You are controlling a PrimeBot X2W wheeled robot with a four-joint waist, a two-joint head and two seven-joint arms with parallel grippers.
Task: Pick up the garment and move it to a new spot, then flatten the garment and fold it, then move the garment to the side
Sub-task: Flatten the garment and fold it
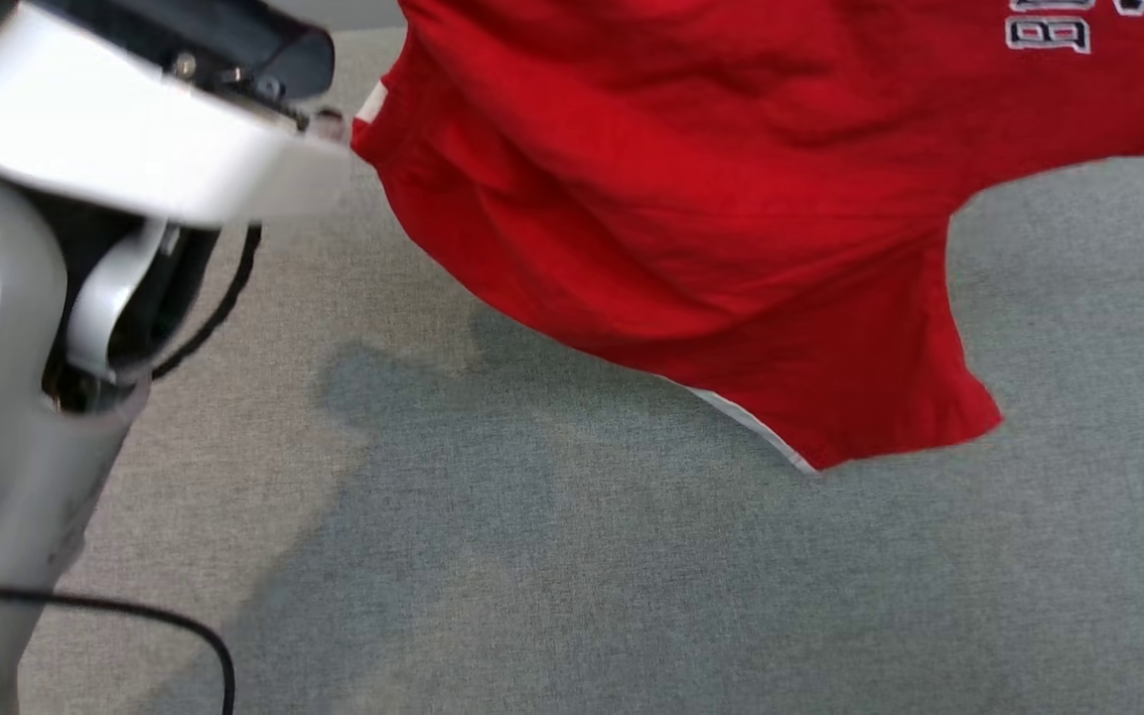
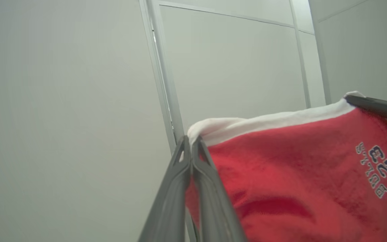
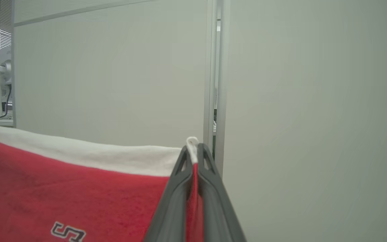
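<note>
Pale left forearm [image 1: 6, 417] is standing nearest, at the left of the head view. Left gripper [image 2: 190, 144] is clamping one corner of the white-banded edge of the red garment [image 1: 711, 218]. Right gripper [image 3: 192, 149] is pinching the other corner. The garment is hanging spread between them, above the grey fabric surface [image 1: 632, 576] and casting a shadow on it.

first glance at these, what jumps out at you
The red garment dominates: it hangs spread across the upper right of the head view, above a grey fabric surface. Its white edge band is stretched between the left gripper and the right gripper, each shut on one end. Dark lettering shows on the red cloth at the right of the left wrist view.
</note>
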